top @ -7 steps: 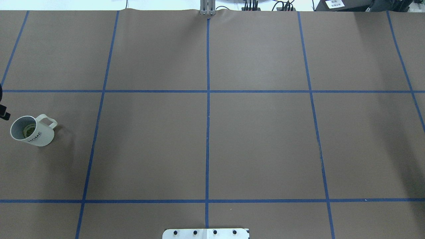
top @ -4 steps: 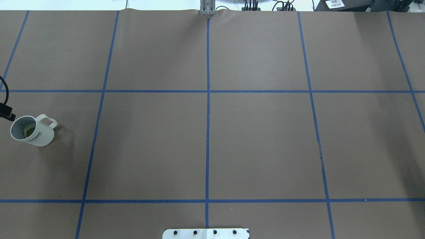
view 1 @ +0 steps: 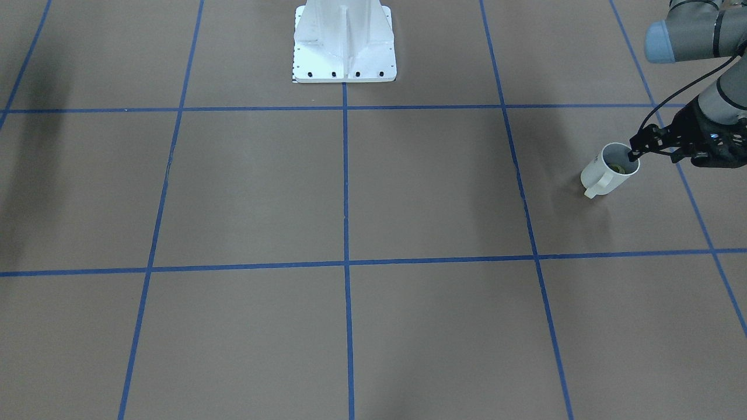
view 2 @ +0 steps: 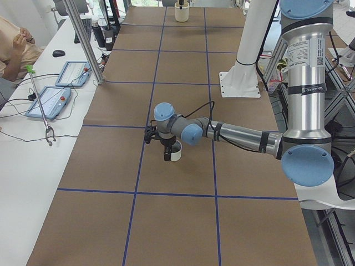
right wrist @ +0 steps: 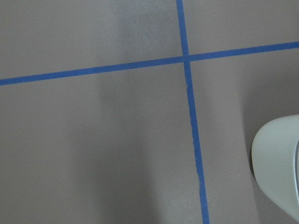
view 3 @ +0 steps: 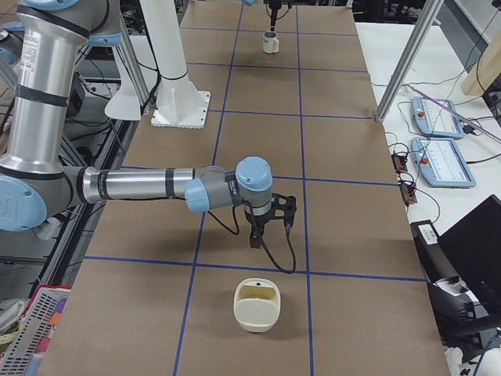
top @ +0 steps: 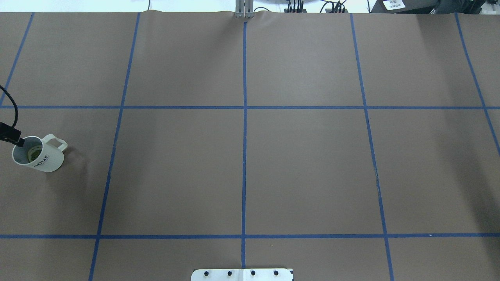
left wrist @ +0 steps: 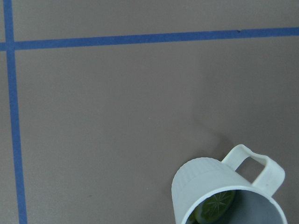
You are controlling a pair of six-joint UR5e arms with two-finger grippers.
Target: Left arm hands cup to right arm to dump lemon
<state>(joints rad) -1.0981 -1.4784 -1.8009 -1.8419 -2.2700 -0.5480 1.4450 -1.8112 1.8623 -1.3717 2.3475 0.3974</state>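
The cup is a white mug marked HOME, standing upright at the table's far left, its handle pointing away from the left arm. The lemon, a yellow-green slice, lies inside it. My left gripper is at the cup with its jaws open, one fingertip over the rim on the side opposite the handle. It holds nothing. My right gripper hangs low over the table's other end, far from the cup. It shows best in the exterior right view, with its jaws open.
A cream ribbed container sits on the table close to the right gripper; its edge shows in the right wrist view. The white robot base stands mid-table at the robot's side. Blue tape lines grid the brown table. A person sits at a side bench.
The left gripper's fingertip has come in from the left edge and now sits over the cup's rim. The cup has not moved.
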